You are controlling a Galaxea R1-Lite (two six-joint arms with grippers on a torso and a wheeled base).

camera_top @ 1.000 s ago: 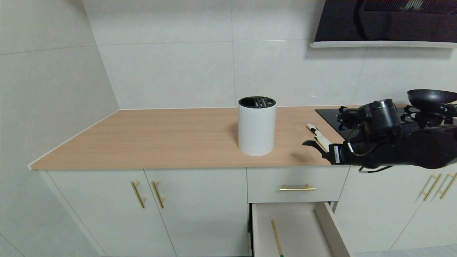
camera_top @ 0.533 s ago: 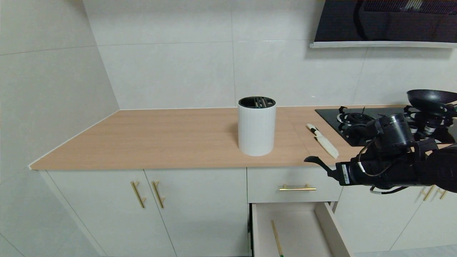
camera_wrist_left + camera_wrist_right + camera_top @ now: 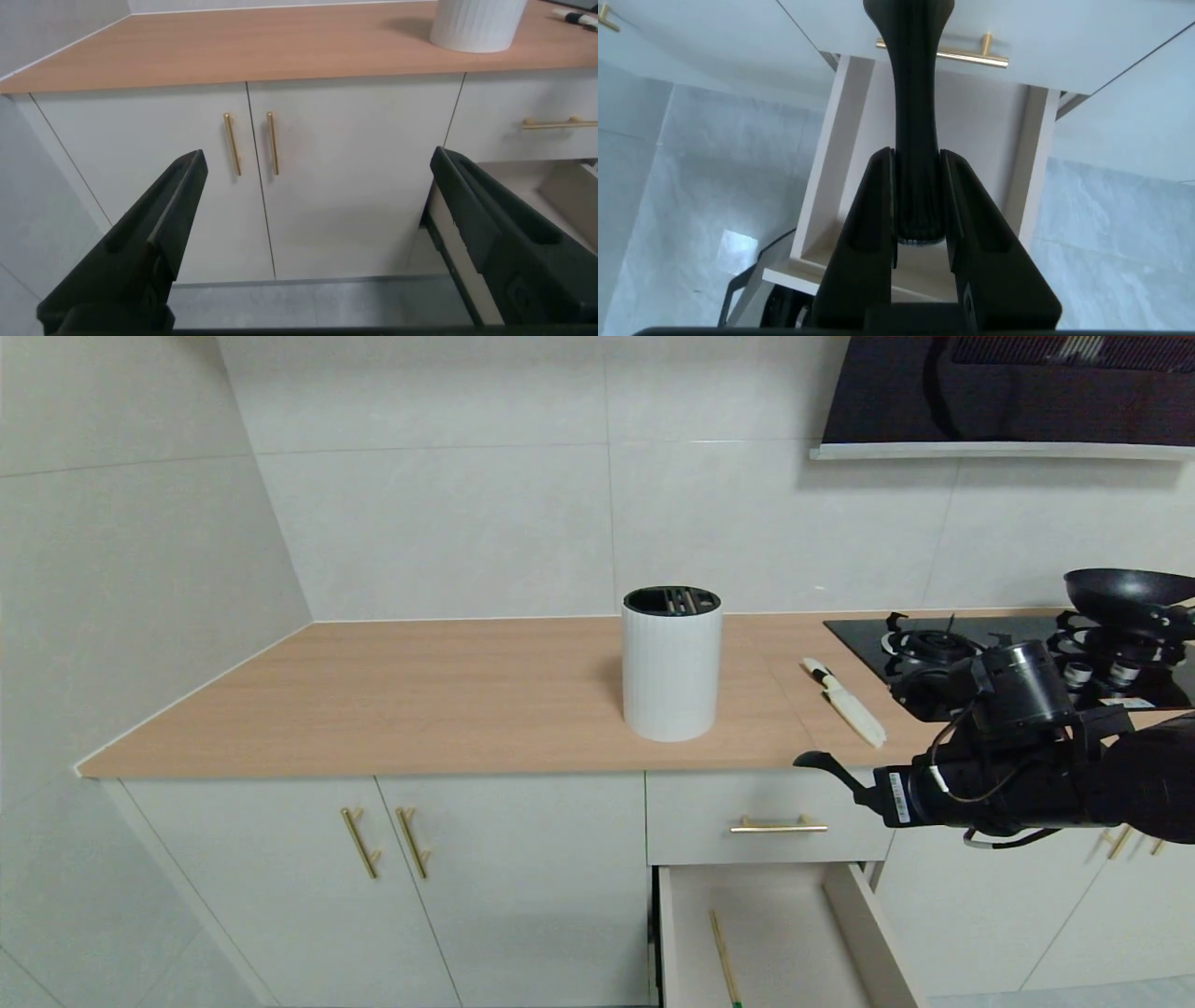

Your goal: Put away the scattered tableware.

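Note:
My right gripper (image 3: 873,791) hangs in front of the cabinet, just right of the closed top drawer's gold handle (image 3: 778,826), shut on a black utensil (image 3: 825,768) whose curved end points left. In the right wrist view the fingers (image 3: 878,201) clamp the black utensil's handle (image 3: 913,93) above the open drawer (image 3: 837,159). That open lower drawer (image 3: 864,933) holds a single thin stick (image 3: 723,957). A white knife (image 3: 846,702) lies on the counter, right of a white cylindrical holder (image 3: 671,665). My left gripper (image 3: 318,210) is open and empty, low before the cabinet doors.
A gas hob (image 3: 943,649) with a black pan (image 3: 1125,590) sits at the counter's right end. The wooden countertop (image 3: 420,691) left of the holder is bare. Cabinet doors with gold handles (image 3: 250,143) are shut.
My right arm has dropped with the utensil from beside the knife at counter level to in front of the drawer fronts. Over the last half second it barely moved.

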